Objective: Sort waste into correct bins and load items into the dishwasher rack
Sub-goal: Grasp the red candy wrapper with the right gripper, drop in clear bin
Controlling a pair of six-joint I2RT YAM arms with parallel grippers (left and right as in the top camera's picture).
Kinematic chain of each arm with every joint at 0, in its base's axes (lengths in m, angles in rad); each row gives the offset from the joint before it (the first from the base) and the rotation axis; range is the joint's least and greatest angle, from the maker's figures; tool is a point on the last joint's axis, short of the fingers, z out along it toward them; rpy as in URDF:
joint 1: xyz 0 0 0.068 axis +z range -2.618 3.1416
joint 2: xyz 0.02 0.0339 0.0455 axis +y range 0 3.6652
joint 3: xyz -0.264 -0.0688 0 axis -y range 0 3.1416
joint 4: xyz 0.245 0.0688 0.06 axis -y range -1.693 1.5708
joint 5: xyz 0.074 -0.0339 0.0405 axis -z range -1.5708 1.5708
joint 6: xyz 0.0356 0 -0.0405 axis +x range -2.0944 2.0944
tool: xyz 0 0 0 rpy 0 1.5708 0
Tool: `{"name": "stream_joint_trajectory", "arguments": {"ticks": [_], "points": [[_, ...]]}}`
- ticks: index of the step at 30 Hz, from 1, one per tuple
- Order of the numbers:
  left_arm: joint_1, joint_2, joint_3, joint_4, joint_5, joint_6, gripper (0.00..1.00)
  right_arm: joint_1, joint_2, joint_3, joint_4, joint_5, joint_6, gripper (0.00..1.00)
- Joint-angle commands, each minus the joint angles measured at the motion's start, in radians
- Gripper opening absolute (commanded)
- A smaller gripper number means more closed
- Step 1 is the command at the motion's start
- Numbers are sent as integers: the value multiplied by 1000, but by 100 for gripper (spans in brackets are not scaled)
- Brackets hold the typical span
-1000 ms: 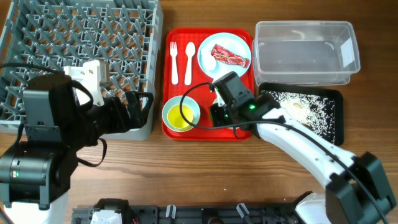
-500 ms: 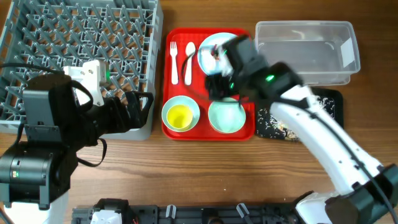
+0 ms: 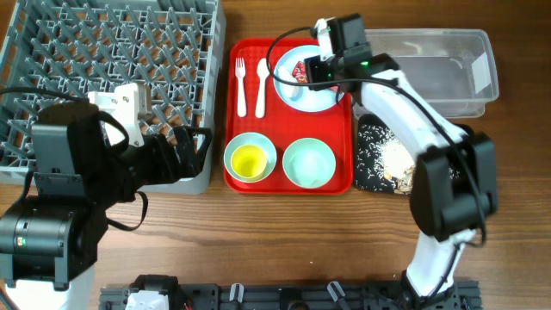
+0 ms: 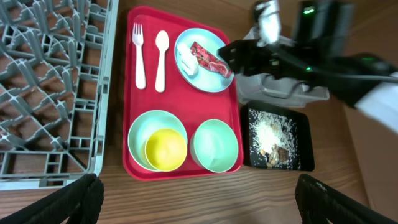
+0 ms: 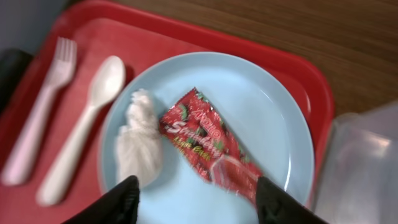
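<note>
My right gripper (image 3: 320, 71) is open and empty, hovering over the pale blue plate (image 3: 297, 90) at the back of the red tray. On the plate (image 5: 267, 112) lie the red wrapper (image 5: 205, 146) and a crumpled white bit (image 5: 137, 146), and my open fingers (image 5: 199, 205) straddle the wrapper's near end. One bowl (image 3: 263, 146) holds the yellow cup (image 3: 248, 161), and the second bowl (image 3: 309, 163) is empty. The black tray (image 3: 383, 168) holds rice crumbs and brown scraps. The clear tub (image 3: 430, 73) sits behind it. My left gripper (image 3: 194, 148) is open by the rack (image 3: 112, 69).
A white fork (image 3: 241, 82) and spoon (image 3: 260, 82) lie on the red tray (image 3: 237, 112) left of the plate. The left wrist view shows the tray (image 4: 134, 81), both bowls, the cup (image 4: 165, 149) and the black tray (image 4: 277, 137) from the near table edge.
My right arm has swung from the front of the red tray back to over the plate. The second bowl now stands uncovered on the tray. The left arm has not moved.
</note>
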Motion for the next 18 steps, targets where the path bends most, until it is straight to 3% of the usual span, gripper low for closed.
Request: {"name": "stream_joint_trajectory", "arguments": {"ticks": [1,4,12,15,16,18], "points": [[-4,1,18,2,12,20,100,4,81,3,74,7,-186,67],[-4,1,18,2,12,20,100,4,122,2,108,8,-261,72],[-4,1,18,3,12,20,100,4,218,2,169,120,-280,77],[-4,1,17,2,12,20,100,4,241,1,156,119,-280,62],[-4,1,18,2,12,20,100,4,244,1,147,119,-278,52],[-4,1,18,2,12,20,100,4,245,1,130,122,-277,21]]}}
